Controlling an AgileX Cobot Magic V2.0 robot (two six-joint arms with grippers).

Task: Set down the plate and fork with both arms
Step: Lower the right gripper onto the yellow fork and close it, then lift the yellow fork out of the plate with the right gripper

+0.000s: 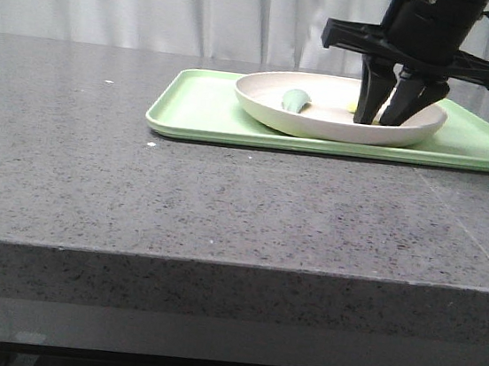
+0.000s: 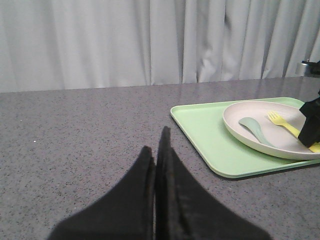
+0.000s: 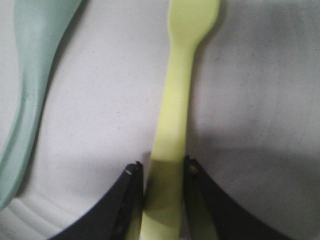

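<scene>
The cream plate [image 1: 323, 126] sits on a light green tray [image 1: 200, 106] at the far right of the table. The pale yellow fork [image 3: 180, 90] lies in the plate, and only a sliver of it [image 1: 353, 107] shows in the front view. My right gripper [image 1: 374, 121] reaches down into the plate, and in its wrist view the gripper [image 3: 162, 167] is part open, with its fingers on either side of the fork's handle. My left gripper [image 2: 156, 139] is shut and empty, hovering over bare table left of the tray, and it is out of the front view. The plate [image 2: 235, 125] and fork [image 2: 280, 121] also show in the left wrist view.
A teal-green spoon-like utensil [image 1: 296, 101] lies in the plate's left part, beside the fork [image 3: 30, 75]. The grey stone table [image 1: 179, 211] reaches to a front edge. White curtains hang behind it.
</scene>
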